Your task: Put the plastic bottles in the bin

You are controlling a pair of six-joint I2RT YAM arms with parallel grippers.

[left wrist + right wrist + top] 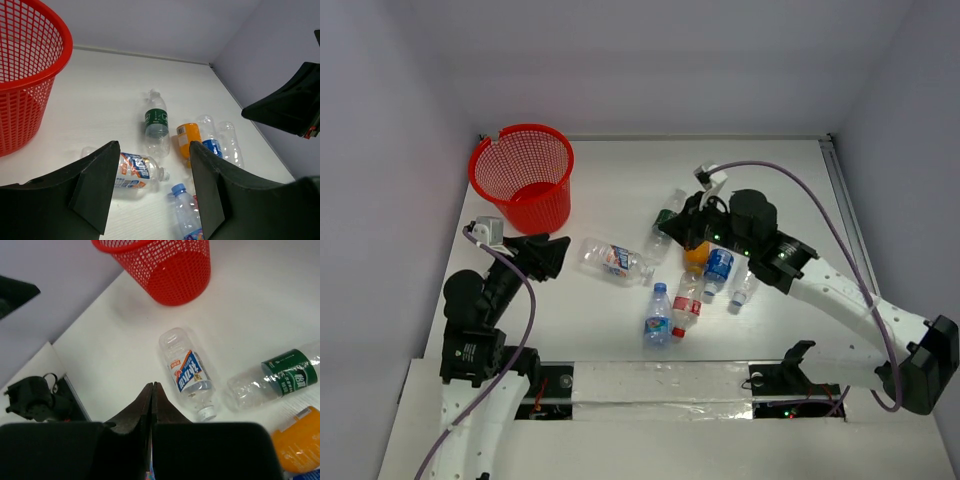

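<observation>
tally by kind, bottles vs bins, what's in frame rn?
plastic bottles: 7
bin: 1
total: 8

Bin at upper left, bottles around the middle of the top view.
The round red plastic mesh bin [523, 175] stands on the white table [620, 180] at upper left. Lower and to its right, a clear plastic bottle with a blue-and-orange label [613, 261] lies between my left gripper [563, 258] and the cluster of small plastic bottles [718, 266] beside my right gripper [670, 228].
</observation>
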